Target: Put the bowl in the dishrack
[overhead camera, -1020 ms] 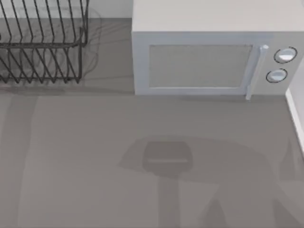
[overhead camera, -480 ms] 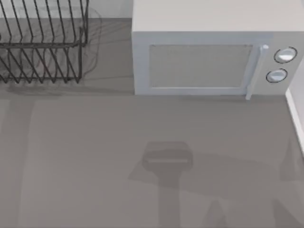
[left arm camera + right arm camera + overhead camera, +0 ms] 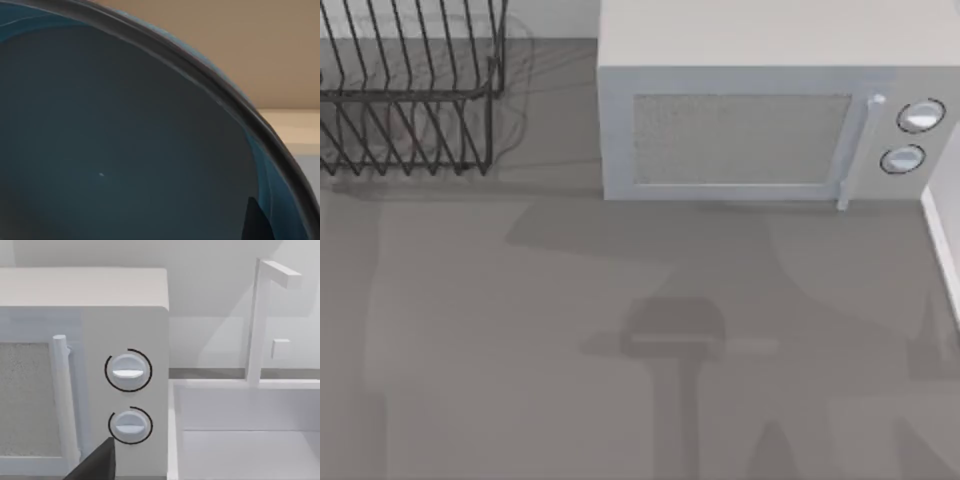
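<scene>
The bowl (image 3: 125, 140) sits very close in the left wrist view. Its teal-blue inside and dark rim stand tilted against a tan wall. A dark fingertip (image 3: 256, 222) of my left gripper lies against the bowl's inner wall near the rim, and the gripper is shut on the bowl. The dishrack (image 3: 410, 90), made of thin black wire, stands at the table's far left corner in the top view. A dark part of my right gripper (image 3: 97, 465) shows just in front of the microwave's knobs (image 3: 128, 371).
The pale grey microwave (image 3: 760, 110) stands at the back, right of the dishrack, with its door shut and its handle (image 3: 855, 150) beside two knobs. A white sink (image 3: 240, 440) with a faucet (image 3: 257, 320) lies to the microwave's right. Arm shadows fall on the grey table (image 3: 470, 330).
The broad shadows on the table have shifted. One now reaches up toward the microwave's front. The dishrack and microwave have not moved.
</scene>
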